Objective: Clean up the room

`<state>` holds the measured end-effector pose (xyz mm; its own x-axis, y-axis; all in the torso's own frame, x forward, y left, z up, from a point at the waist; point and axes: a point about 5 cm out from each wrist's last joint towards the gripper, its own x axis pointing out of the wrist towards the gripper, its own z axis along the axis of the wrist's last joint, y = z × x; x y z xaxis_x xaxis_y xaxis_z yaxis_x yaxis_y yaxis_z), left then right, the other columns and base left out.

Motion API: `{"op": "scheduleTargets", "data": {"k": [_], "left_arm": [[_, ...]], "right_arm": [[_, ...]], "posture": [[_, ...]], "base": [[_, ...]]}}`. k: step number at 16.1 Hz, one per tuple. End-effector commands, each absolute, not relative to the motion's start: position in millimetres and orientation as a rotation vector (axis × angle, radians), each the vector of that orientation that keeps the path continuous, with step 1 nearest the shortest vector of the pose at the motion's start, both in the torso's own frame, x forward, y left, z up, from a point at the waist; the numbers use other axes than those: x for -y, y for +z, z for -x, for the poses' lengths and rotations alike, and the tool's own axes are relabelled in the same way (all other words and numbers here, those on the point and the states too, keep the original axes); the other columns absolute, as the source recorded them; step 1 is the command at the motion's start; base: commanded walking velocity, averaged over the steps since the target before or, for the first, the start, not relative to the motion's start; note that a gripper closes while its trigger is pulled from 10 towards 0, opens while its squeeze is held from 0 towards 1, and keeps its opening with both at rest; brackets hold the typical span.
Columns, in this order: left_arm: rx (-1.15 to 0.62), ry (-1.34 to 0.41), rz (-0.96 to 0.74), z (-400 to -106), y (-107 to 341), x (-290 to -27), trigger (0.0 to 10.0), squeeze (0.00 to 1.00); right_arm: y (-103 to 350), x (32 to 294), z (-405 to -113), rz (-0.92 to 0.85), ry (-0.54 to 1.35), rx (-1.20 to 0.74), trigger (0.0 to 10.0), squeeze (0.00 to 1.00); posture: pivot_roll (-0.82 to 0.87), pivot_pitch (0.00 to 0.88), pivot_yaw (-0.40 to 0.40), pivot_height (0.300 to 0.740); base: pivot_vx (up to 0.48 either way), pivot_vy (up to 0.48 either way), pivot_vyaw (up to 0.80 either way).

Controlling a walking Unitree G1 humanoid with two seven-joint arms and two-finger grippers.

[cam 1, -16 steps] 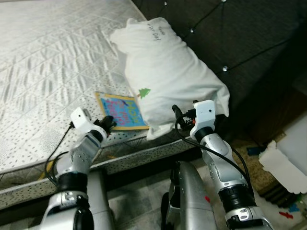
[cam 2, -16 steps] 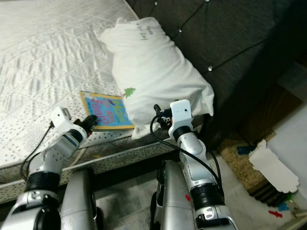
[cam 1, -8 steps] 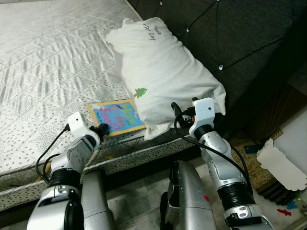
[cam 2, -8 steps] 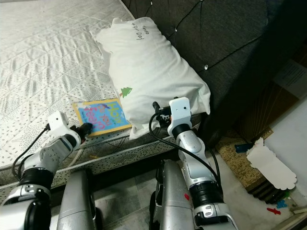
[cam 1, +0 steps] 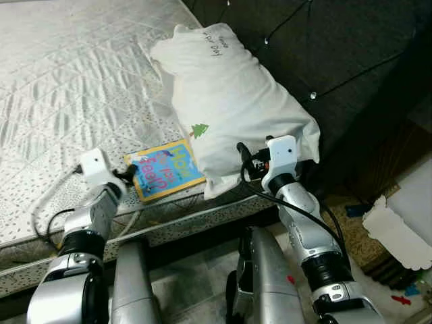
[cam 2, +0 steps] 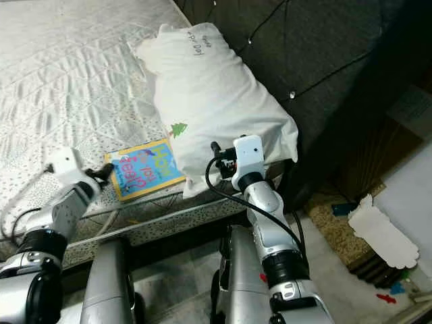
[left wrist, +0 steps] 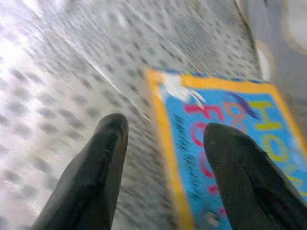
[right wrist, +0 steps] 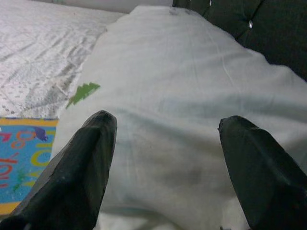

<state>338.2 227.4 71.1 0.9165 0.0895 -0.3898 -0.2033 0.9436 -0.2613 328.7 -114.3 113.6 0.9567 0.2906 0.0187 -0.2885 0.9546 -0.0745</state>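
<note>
at the near edge of the bed, the left hand [left wrist: 163, 163] hovers with its two black fingers [left wrist: 96, 177] spread apart, one over the dotted white mattress [cam 1: 67, 88] and the other over the yellow-bordered edge of a children's book [cam 1: 162, 169]. nothing sits between them. the book lies flat on the mattress, blue cover up with coloured lettering, close to the bed's front edge and just beside the lower end of a large white pillow [cam 1: 229, 101]. its far corner seems to meet or slip under the pillow. the right hand [right wrist: 168, 167] is raised in front of that pillow's near end, its fingers [right wrist: 81, 172] wide apart and framing the white fabric, gripping nothing. the pillow lies along the mattress against a dark tufted headboard [cam 1: 351, 54], with handwriting near its top and a small green tree mark [cam 1: 201, 130] on its side. down to the robot's right, past the bed corner, a torn piece of white cardboard [cam 1: 395, 236] lies on the floor among small bits of clutter.
</note>
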Motion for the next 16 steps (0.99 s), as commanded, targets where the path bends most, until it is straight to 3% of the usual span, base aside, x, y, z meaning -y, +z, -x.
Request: {"op": "scheduleTargets", "data": {"k": [1, 4, 7, 9, 14, 15, 16], "left_arm": [[-0.344, 0.15, 0.248, -339, 76, -228, 10.0, 1.0], [-0.283, -0.029, 0.2, -348, 86, -184, 10.0, 1.0], [-0.363, -0.28, 0.093, -341, 70, -132, 10.0, 1.0], [-0.436, -0.396, 0.034, -330, 58, -112, 10.0, 1.0], [-0.482, -0.456, -0.077, -316, 49, -104, 10.0, 1.0], [-0.492, -0.415, -0.071, -312, 45, -107, 10.0, 0.84], [-0.496, -0.401, -0.068, -311, 44, -108, 10.0, 0.84]], "right_arm": [[117, 115, -332, 0.079, 0.284, 0.045, 10.0, 0.0], [118, 113, -334, 0.077, 0.287, 0.049, 10.0, 0.0], [119, 110, -336, 0.075, 0.289, 0.06, 10.0, 0.0], [119, 110, -337, 0.075, 0.285, 0.065, 10.0, 0.0], [118, 110, -337, 0.075, 0.284, 0.068, 10.0, 0.0], [118, 110, -338, 0.075, 0.285, 0.07, 10.0, 0.0], [118, 109, -338, 0.075, 0.286, 0.07, 10.0, 0.0]], "posture": [[0.03, 0.064, -0.05, 0.515], [0.04, 0.055, -0.049, 0.515], [0.03, 0.049, -0.04, 0.515], [0.03, 0.046, -0.034, 0.515], [0.03, 0.042, -0.03, 0.515], [0.04, 0.037, -0.03, 0.515], [0.04, 0.037, -0.03, 0.515]], "base": [[0.0, 0.0, 0.0], [0.0, 0.0, 0.0], [0.0, 0.0, 0.0], [0.0, 0.0, 0.0], [0.0, 0.0, 0.0], [0.0, 0.0, 0.0], [0.0, 0.0, 0.0]]}}
